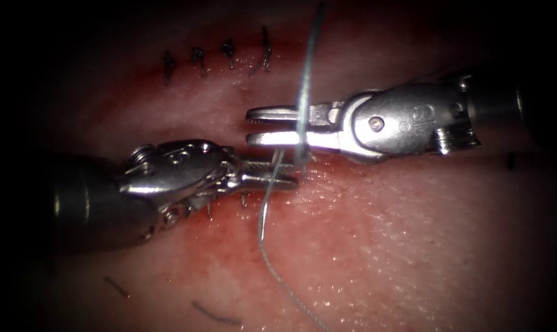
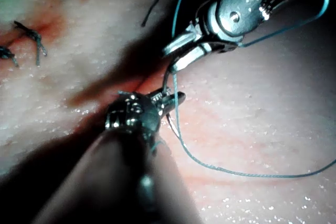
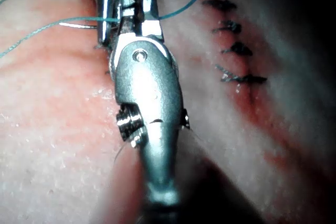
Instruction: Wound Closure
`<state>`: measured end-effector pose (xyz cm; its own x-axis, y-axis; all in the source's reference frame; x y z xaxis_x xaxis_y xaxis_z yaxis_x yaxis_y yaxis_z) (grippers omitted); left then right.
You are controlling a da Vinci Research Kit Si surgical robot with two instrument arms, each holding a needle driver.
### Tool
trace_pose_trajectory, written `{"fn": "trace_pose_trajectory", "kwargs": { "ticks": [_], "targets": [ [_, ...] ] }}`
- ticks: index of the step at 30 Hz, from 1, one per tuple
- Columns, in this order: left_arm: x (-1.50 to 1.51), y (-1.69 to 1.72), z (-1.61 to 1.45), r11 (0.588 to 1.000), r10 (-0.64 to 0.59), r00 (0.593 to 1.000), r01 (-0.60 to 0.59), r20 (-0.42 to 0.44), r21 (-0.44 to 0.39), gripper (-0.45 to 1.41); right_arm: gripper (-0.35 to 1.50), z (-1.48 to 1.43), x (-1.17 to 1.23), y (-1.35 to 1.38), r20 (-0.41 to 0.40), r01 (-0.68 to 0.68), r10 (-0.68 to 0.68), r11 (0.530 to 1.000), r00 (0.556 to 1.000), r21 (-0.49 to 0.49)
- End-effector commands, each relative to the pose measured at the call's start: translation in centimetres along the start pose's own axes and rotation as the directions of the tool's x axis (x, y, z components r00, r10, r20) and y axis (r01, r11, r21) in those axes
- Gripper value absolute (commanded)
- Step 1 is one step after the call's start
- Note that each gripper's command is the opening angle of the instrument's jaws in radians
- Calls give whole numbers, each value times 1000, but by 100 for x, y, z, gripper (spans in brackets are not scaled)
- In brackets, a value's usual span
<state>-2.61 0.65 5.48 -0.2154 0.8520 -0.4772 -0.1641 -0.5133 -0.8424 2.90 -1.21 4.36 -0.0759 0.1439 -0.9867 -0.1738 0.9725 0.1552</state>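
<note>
The left tool [image 1: 277,179] has its fingers clenched on the thread [image 1: 265,215] just above the tissue [image 1: 414,246]. The right tool [image 1: 272,126] has its fingers parted, a taut strand running between them. Thread looks light, limp and slippery (grip it near the cut). I cannot make out the needle.

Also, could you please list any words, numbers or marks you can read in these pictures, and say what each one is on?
Right tool: an embossed mark on its wrist housing, perhaps "S" or "5"; too blurred to read for certain.
Left tool: a faint stamped mark on its housing; unreadable.
Tissue, thread and stitches: no text.
</note>
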Motion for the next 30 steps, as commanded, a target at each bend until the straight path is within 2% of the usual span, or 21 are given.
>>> {"fn": "trace_pose_trajectory", "kwargs": {
  "ticks": [1,7,8,9,10,12,13,16,17,20,21,23,24,25,26,27,28,30],
  "targets": [
    [-8,0,8,1000,-13,1000,13,8,-14,-45,-35,5,-6,-2,-1,-3,3,1000,1000,-1],
    [-9,2,3,997,-75,997,76,13,-22,-45,-35,4,-5,-2,9,-78,79,996,997,-33],
    [-6,2,1,995,-97,995,97,11,-14,-45,52,4,-2,-2,5,-144,145,987,989,-76],
    [-6,2,1,995,-97,995,97,11,-14,-45,52,4,-2,-2,5,-144,145,987,989,-76],
    [-3,2,-2,994,-105,994,105,-3,-21,-45,103,6,-1,-2,1,-158,160,979,987,-125],
    [0,2,-5,994,-109,994,109,-25,-13,-45,115,8,-1,-2,-2,-169,171,975,985,-147],
    [7,1,-13,992,-119,992,121,-47,31,-45,131,9,-3,-4,-10,-204,205,966,979,-158],
    [11,0,-19,992,-104,993,108,-58,71,-45,128,8,3,-5,-20,-235,234,963,972,-133],
    [13,0,-22,991,-95,994,100,-61,85,-45,123,7,4,-6,-1,-260,262,957,965,-131],
    [14,0,-31,989,-59,996,67,-67,135,-45,118,5,4,-12,148,-279,298,950,943,-138],
    [14,0,-34,986,-45,997,56,-69,159,-45,116,4,4,-14,185,-298,323,942,928,-152],
    [10,3,-40,974,3,998,13,-68,226,-45,115,-10,4,-21,315,-376,436,897,843,-233],
    [9,3,-42,971,11,998,6,-70,239,-45,111,-15,4,-22,345,-383,450,890,824,-247],
    [7,6,-43,963,36,998,-20,-53,269,-45,106,-25,5,-22,410,-363,449,891,794,-273],
    [7,6,-43,963,36,998,-20,-53,269,-45,106,-25,5,-22,410,-363,449,891,794,-273],
    [5,11,-41,950,59,998,-51,-18,308,-45,103,-38,8,-21,467,-342,460,884,756,-318],
    [5,12,-40,947,61,998,-53,-15,315,-45,111,-40,9,-22,469,-335,465,880,751,-337],
    [7,14,-37,948,61,998,-54,-12,313,-45,116,-45,14,-26,483,-377,468,883,740,-279]
  ]
}}
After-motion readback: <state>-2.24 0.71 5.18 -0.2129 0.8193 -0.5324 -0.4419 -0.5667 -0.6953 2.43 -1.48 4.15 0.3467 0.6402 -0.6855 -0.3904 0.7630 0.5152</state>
